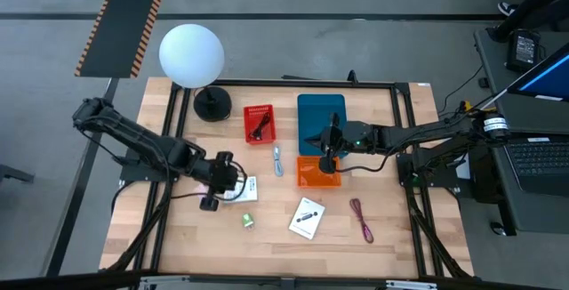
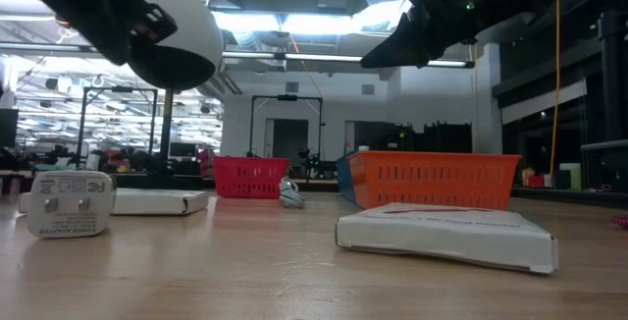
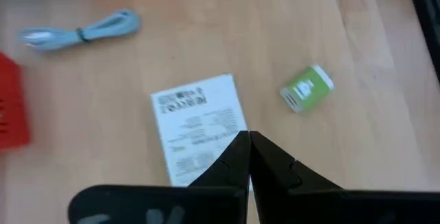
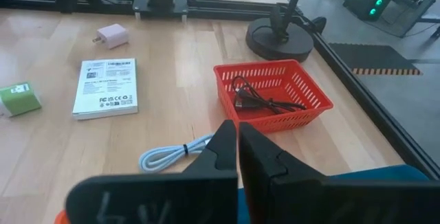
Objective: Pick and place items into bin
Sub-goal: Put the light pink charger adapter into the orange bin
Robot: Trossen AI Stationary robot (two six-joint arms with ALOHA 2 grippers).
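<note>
Above the wooden table [image 1: 178, 237], near its left edge, the left gripper [image 1: 233, 176] is held over a white card [image 3: 199, 124] printed with green and black marks; its fingers [image 3: 271, 165] are seen pressed together with nothing between them. Just beside that card a green cube [image 3: 306, 88] with a white end is found, lying tilted on the wood, and a small white plug adapter [image 2: 67, 203] is seen at the near left of the low view.

Over the middle of the table the right gripper [image 1: 329, 150] is held, likewise pressed together and empty, above the far edge of an orange basket [image 1: 317, 173] and the near edge of a teal bin [image 1: 321, 117]. A black cable [image 4: 265, 100] is contained in a red basket [image 4: 275, 95], which is set left of the teal bin. Between the red and orange baskets a coiled blue-white cable [image 4: 172, 157] is laid on the wood.

Nearer the front edge a second white card [image 1: 306, 217], marked in black, is seen, and to its right a maroon cable [image 1: 360, 219] lies loose. A white globe lamp [image 1: 191, 54] on a black base stands at the far left corner.
</note>
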